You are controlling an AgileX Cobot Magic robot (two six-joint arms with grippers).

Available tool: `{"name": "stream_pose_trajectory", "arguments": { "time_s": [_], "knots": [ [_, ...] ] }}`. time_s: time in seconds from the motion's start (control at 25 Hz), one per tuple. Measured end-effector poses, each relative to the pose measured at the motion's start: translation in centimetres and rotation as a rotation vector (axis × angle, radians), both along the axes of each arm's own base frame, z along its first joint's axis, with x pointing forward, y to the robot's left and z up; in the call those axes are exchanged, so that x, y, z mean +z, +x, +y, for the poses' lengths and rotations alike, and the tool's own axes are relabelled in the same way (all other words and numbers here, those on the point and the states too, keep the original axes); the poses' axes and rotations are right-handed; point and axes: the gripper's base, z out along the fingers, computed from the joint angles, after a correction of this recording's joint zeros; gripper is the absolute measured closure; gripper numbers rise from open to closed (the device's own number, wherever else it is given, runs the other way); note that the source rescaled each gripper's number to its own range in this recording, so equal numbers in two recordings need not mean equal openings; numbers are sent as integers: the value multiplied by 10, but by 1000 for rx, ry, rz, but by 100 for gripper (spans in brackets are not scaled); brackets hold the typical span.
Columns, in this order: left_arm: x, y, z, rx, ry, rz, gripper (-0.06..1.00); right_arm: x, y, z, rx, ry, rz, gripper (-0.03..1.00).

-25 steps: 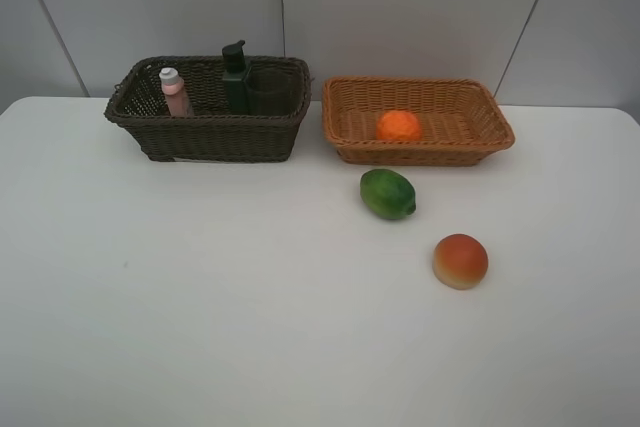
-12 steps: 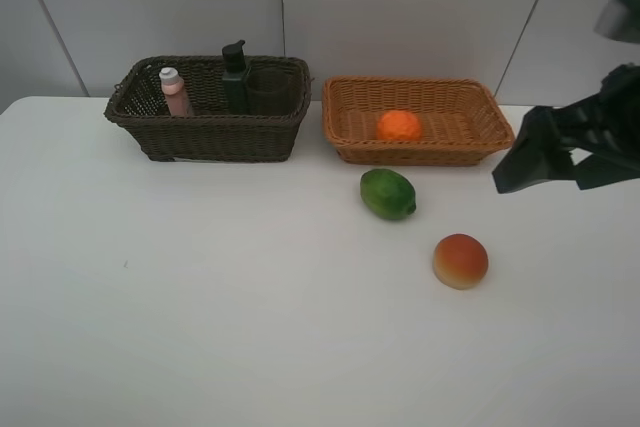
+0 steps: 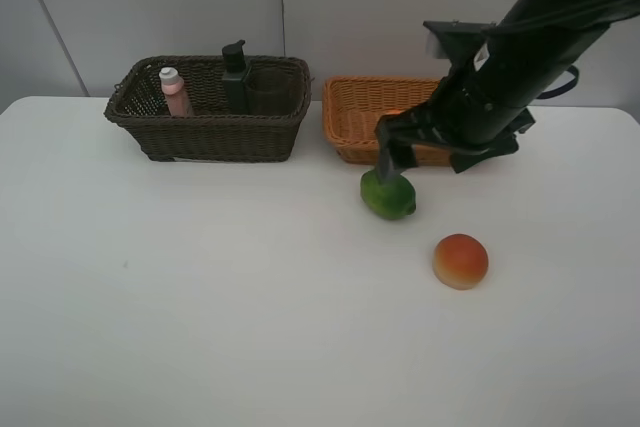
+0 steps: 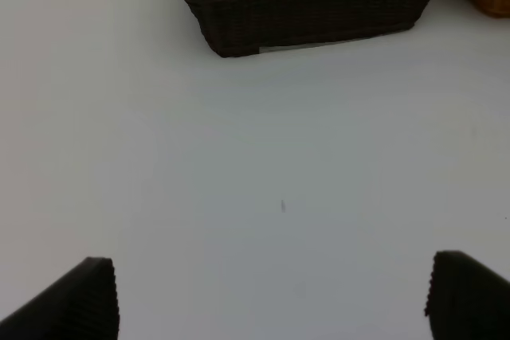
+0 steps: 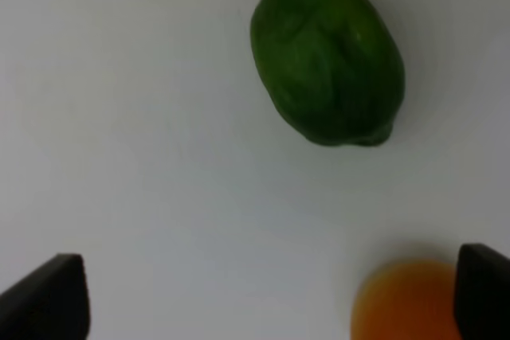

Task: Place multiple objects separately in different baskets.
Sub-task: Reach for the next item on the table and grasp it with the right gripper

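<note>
The right end effector is held open, its fingers spread wide, just above the green fruit, at the near rim of the light orange-tan basket. In the right wrist view the fruit is seen ahead of the fingertips, not between them. The red-orange peach-like fruit is set apart, nearer the front. The left end effector is likewise open over the bare white surface. The pink bottle and dark green pump bottle are contained in the dark brown basket. A pale panelled wall is seen behind.
</note>
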Motion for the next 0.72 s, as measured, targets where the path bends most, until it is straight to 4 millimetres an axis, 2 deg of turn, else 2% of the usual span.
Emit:
{"name": "stream_pose_trajectory", "arguments": {
  "time_s": [0.28,0.52,0.72],
  "knots": [
    [0,0,0,0,0,0,-6,-27,22,22,22,-18,-44,0],
    [0,0,0,0,0,0,-6,-47,29,25,70,-85,-55,0],
    [0,0,0,0,0,0,-6,-55,33,24,107,-134,-72,0]
  ]
}}
